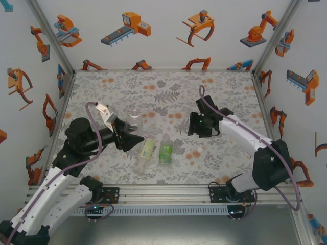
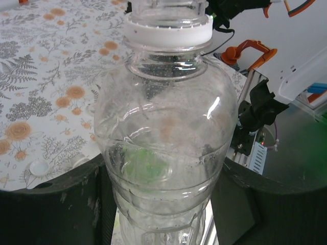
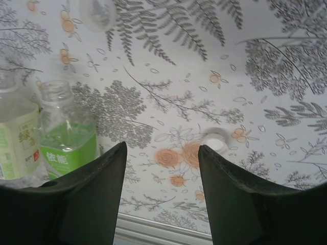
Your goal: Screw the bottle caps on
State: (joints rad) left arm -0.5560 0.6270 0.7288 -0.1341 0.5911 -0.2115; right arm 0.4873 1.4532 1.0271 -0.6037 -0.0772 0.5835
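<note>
**Plastic bottle being clamped on the left, white cap lying loose on the right**

A clear unlabelled plastic bottle (image 1: 134,122) is being clamped at its belly between the two dark fingers (image 2: 51,204) of the left gripper (image 1: 126,135), over the left half of the floral-patterned table (image 1: 168,87). A white plastic ring (image 2: 168,31) is being carried round the bottle's neck, with the clear threaded neck rising above it.

Just beside that gripper, a clear bottle with a pale yellow-green label (image 1: 147,149) and a clear bottle with a bright green label (image 1: 165,152) are being kept side by side near the table's front edge. They are lying on their sides. The green-labelled one is being shown with an open neck in the right wrist view.

The right gripper (image 1: 202,125) is being held over the table's right half, its jaws released and nothing caught between them. A small round white plastic cap (image 3: 214,140) is lying on the table just beyond its fingertips, apart from all three bottles.
</note>
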